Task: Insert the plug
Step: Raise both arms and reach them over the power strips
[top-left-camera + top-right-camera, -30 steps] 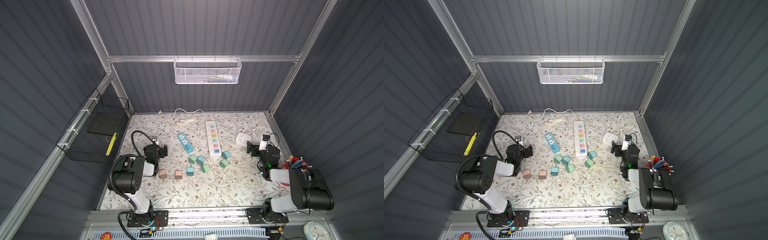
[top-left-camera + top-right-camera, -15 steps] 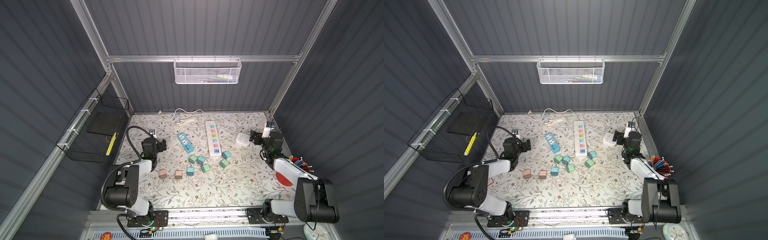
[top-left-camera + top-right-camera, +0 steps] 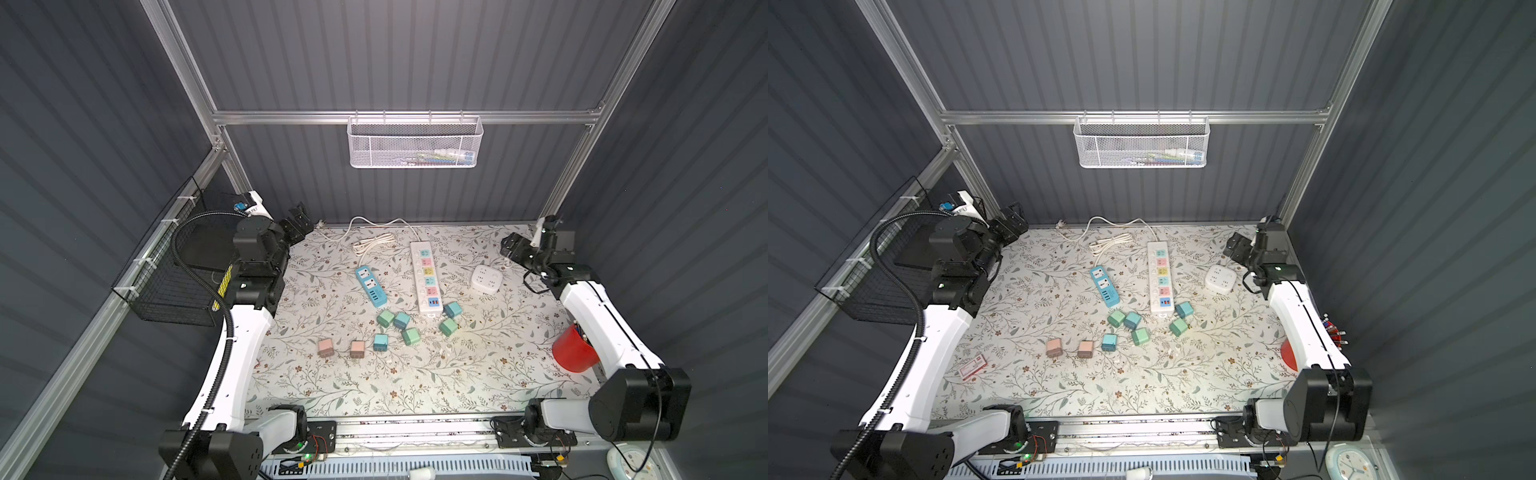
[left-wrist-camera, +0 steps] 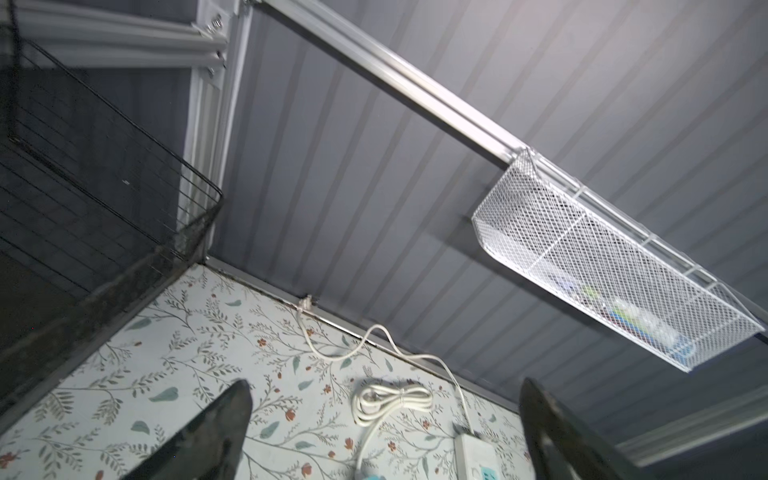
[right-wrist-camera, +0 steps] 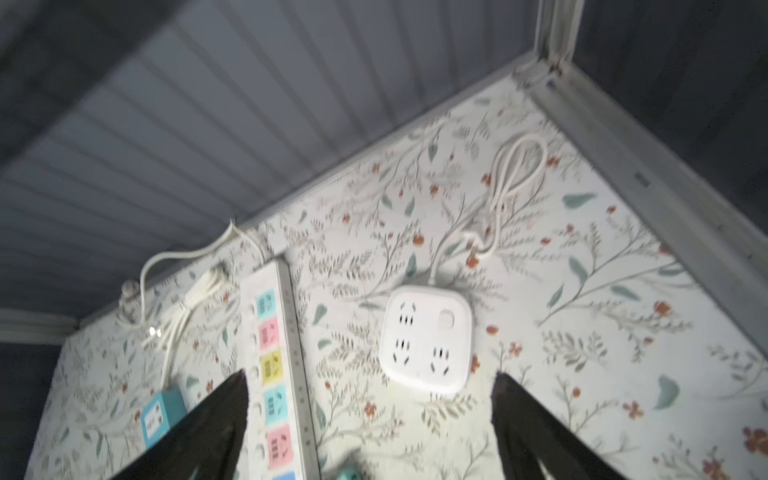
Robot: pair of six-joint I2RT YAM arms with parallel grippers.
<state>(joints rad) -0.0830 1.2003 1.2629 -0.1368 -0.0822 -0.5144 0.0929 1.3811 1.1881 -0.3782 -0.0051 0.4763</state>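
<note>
Several small cube plugs lie loose mid-table in both top views: green and teal ones (image 3: 402, 321) (image 3: 1132, 320) and two pink ones (image 3: 325, 347) (image 3: 1054, 347). Behind them lie a white power strip with coloured sockets (image 3: 426, 276) (image 5: 272, 353), a blue strip (image 3: 370, 286) (image 5: 160, 411) and a square white socket block (image 3: 485, 279) (image 5: 426, 338). My left gripper (image 3: 297, 222) (image 4: 384, 386) hangs open and empty at the back left corner. My right gripper (image 3: 513, 245) (image 5: 370, 376) is open and empty above the mat, close to the socket block.
A coiled white cord (image 3: 372, 243) lies at the back. A black wire basket (image 3: 178, 270) hangs on the left wall and a white mesh basket (image 3: 413, 143) on the back rail. A red cup (image 3: 573, 353) stands under the right arm. A red card (image 3: 972, 365) lies front left.
Both arms have lifted from their folded pose near the table's sides and stretched toward the back wall. Both grippers stay open and empty. Nothing on the table has moved.
</note>
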